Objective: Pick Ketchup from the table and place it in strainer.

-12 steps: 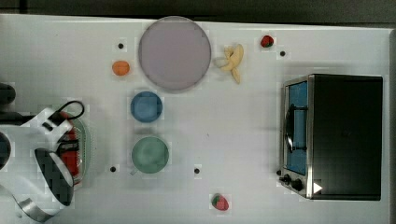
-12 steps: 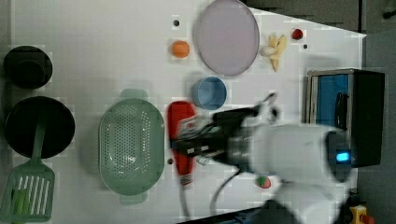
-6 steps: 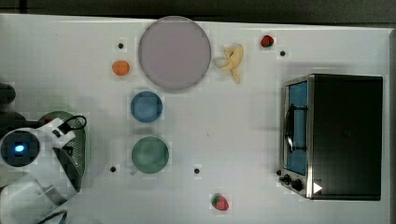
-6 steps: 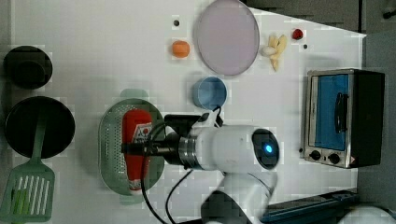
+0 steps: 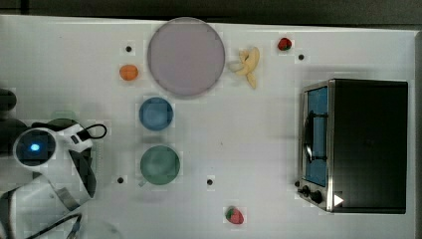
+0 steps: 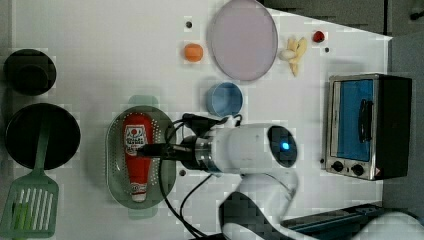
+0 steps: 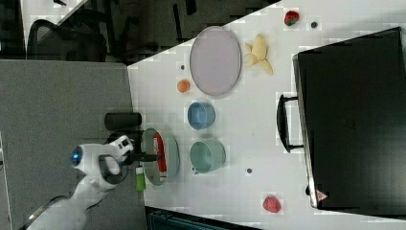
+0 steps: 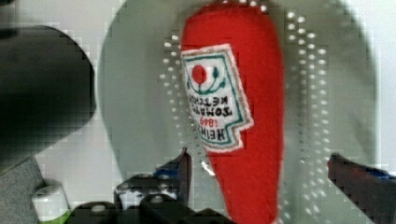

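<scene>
While the Ketchup [image 6: 137, 154] lies flat on the perforated floor of the strainer [image 6: 116, 185], the gripper [image 6: 150, 149] hangs directly over it, jaws spread wide and holding nothing. In the wrist view the Ketchup [image 8: 238, 112] runs lengthwise up between the two fingertips [image 8: 183, 164], with a clear gap on either side, so the bottle's long axis lies across the line on which the jaws close. In the left view that axis runs from far to near, the label toward the far end of the strainer and the white cap toward the near end. The placement looks finished. What the next move likely turns on is little more than moving away, since both fingers are already above the bottle and the basket walls.
</scene>
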### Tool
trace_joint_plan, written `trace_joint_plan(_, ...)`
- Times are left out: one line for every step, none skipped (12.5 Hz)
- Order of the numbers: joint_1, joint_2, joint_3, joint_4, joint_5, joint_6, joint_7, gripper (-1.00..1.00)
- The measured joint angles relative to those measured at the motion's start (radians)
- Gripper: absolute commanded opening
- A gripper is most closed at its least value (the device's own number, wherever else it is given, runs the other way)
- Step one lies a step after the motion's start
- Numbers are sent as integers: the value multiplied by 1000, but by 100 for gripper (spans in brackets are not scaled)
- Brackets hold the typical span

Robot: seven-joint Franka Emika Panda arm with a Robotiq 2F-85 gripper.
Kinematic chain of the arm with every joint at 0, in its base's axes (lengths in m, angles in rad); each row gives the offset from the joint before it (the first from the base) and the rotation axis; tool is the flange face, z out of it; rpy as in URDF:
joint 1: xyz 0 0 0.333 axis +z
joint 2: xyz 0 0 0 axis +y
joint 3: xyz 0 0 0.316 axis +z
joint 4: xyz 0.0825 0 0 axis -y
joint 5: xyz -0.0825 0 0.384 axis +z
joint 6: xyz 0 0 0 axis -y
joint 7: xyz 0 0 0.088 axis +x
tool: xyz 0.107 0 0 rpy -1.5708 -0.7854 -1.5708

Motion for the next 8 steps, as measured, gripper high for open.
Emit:
trace_joint_plan(0, -71, -2, 8, -5, -71, 26, 100)
trace_joint_plan(-5, -157, -4, 20, -8, -175, 39, 100)
trace_joint_plan(-14, -240, -6, 43, -9, -289, 47, 100)
trace_joint_plan(-20, -317, -15, 82, -9, -396, 50, 100)
trace_joint_plan(-33, -392, -21, 123, -9, -506, 56, 100)
trace_joint_plan(-44, -452, -33, 172, -9, -594, 58, 100)
trace_joint_plan(-54, -497, -48, 216, -9, -664, 59, 100)
trace_joint_plan(-66, -527, -65, 256, -7, -732, 63, 100)
